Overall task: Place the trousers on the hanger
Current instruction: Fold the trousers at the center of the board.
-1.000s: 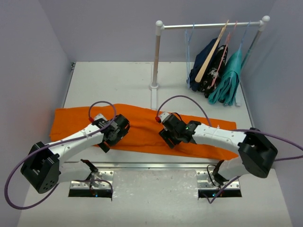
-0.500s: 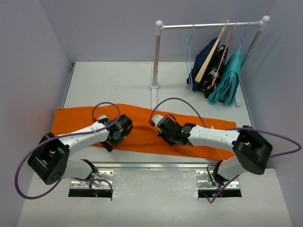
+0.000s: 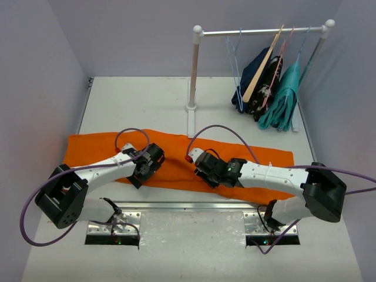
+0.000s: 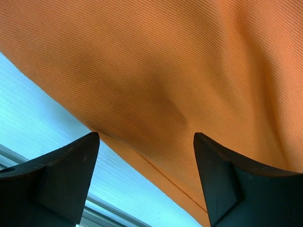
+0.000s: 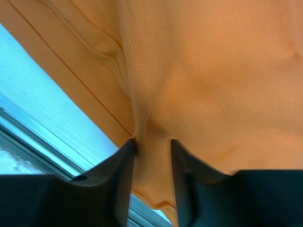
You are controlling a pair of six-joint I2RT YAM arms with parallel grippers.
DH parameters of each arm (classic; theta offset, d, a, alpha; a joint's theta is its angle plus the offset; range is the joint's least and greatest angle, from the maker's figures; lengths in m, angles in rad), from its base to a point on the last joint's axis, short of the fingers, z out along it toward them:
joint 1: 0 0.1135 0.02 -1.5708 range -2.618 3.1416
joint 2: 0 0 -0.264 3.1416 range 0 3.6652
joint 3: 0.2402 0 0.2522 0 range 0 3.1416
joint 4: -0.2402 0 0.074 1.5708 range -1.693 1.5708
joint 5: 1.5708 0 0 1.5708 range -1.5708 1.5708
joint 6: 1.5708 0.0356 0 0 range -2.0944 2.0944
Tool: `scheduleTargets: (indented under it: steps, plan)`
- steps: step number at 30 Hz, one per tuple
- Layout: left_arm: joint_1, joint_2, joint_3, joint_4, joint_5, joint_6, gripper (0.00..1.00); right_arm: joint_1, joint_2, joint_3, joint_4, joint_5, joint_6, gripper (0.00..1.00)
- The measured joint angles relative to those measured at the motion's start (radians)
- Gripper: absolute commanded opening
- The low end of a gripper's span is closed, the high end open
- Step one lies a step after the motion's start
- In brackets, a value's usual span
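The orange trousers [image 3: 170, 147] lie flat across the table, legs running left to right. My left gripper [image 3: 134, 178] is open, low over their near hem; in the left wrist view its fingers [image 4: 66, 175] straddle the hem of the trousers [image 4: 189, 71] with bare table beside it. My right gripper [image 3: 218, 179] is partly open over the trousers [image 5: 213, 71] near the near edge, cloth visible between the fingertips [image 5: 152, 165]. The pale blue wire hanger [image 3: 233, 59] hangs on the rail at the back, far from both grippers.
A white rack [image 3: 194, 70] with a metal rail [image 3: 261, 31] stands at the back right, holding a tan wooden hanger [image 3: 261, 67], a navy garment [image 3: 249, 73], a pink hanger [image 3: 279, 53] and a teal garment [image 3: 282, 94]. A metal strip [image 3: 194, 205] runs along the table's near edge.
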Motion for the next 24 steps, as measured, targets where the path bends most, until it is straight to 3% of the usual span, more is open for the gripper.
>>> scheduleTargets:
  steps: [6,15,21,24]
  plan:
    - [0.0,0.02,-0.011,0.028,-0.001,0.005,0.63,0.013,0.041,0.01,-0.047,0.039,0.018,0.48]
    - [0.0,0.067,-0.022,0.054,-0.012,0.035,0.22,0.042,0.041,0.04,-0.044,0.062,0.021,0.49]
    - [0.0,0.06,-0.025,0.051,-0.021,0.032,0.18,0.042,0.036,0.04,-0.043,0.066,0.024,0.54]
    - [0.0,0.042,-0.029,0.046,-0.021,0.028,0.01,0.041,0.037,0.039,-0.043,0.069,0.022,0.55]
